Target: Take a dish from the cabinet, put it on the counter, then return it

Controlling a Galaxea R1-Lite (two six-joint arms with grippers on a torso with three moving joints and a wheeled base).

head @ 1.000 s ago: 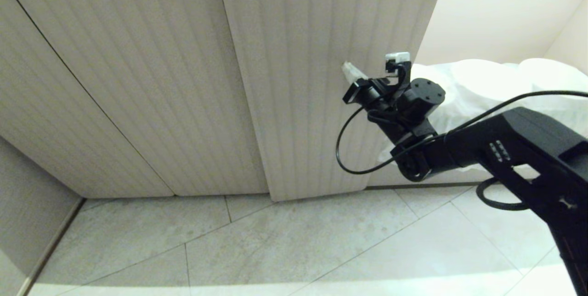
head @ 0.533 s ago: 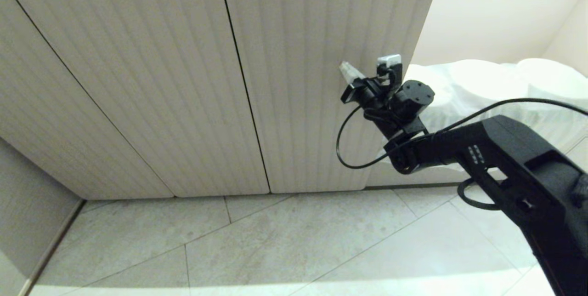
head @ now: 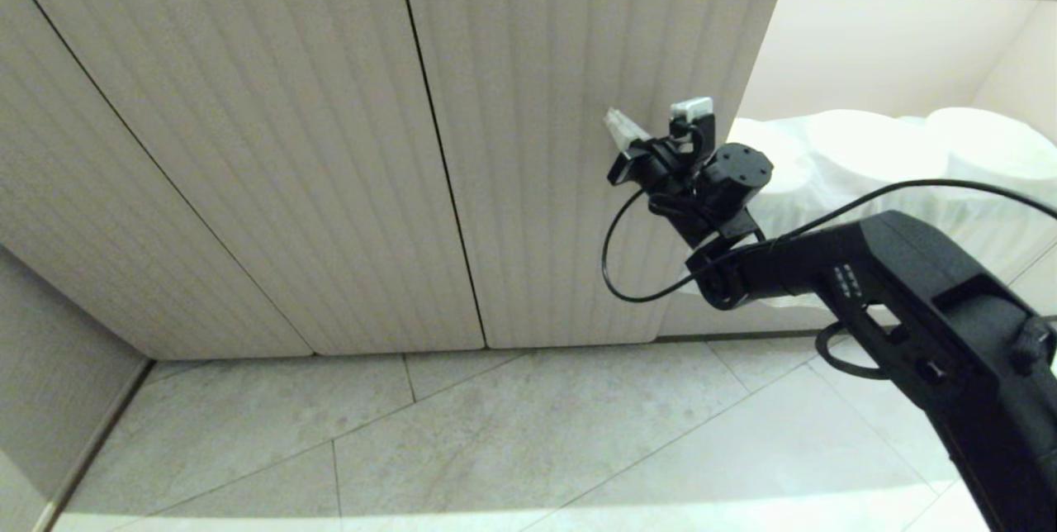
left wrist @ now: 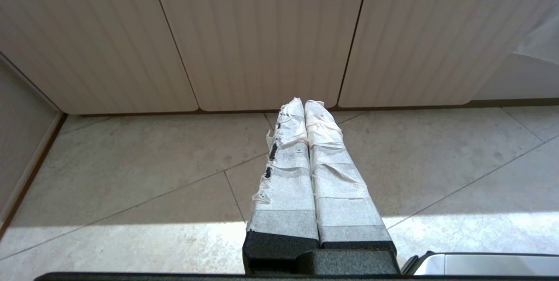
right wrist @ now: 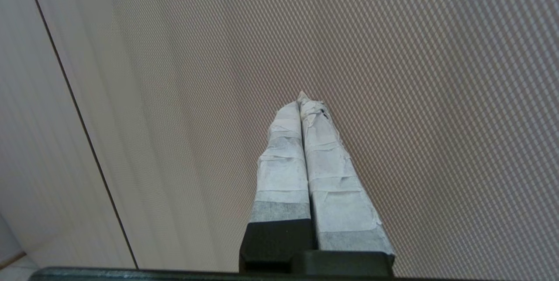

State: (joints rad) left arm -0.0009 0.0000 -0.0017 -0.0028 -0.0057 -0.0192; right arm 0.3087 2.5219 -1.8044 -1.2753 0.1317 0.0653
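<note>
Cabinet (head: 347, 144): ribbed beige doors shut, directly ahead of right hand (head: 618, 129). Doorless niche (head: 892, 152) just beyond that hand's right side, white plates (head: 867, 154) under gauzy cloth. Right hand clenched, empty, taped fingertips (right wrist: 301, 115) at door face. Left hand (left wrist: 305, 108) clenched, empty, above floor tiles (left wrist: 131, 176). Dish not visible.

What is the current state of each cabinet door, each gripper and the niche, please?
Left door: shut.
Right door: shut, flush at the seam.
Right gripper: shut, empty, tips at the right door.
Left gripper: shut, empty, over the floor.
Niche: doorless, holding cloth-covered plates.
</note>
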